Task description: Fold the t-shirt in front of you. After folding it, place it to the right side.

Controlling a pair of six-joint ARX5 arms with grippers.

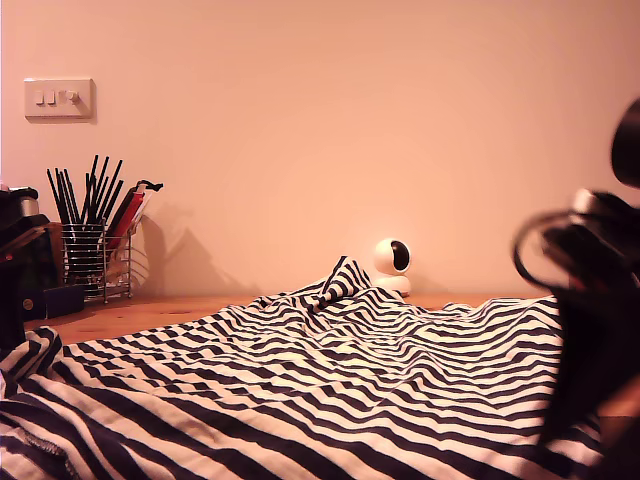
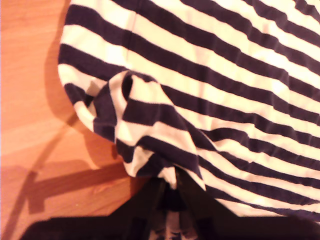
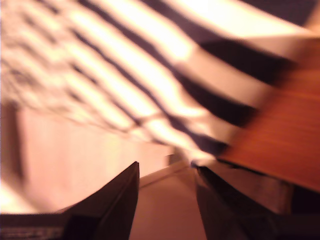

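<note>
The t-shirt, with dark navy and white stripes, lies rumpled across the wooden table and fills the lower part of the exterior view. In the first wrist view my first gripper is shut on a bunched fold of the t-shirt near its edge, with bare table beside it. The second wrist view is blurred. My second gripper has its fingers apart with nothing between them, and the t-shirt spreads just beyond the tips. A dark, blurred arm stands at the exterior view's right.
A wire holder of black pens stands at the back on the exterior view's left, beside dark equipment at that edge. A small white camera sits by the wall behind the shirt. A light switch is on the wall.
</note>
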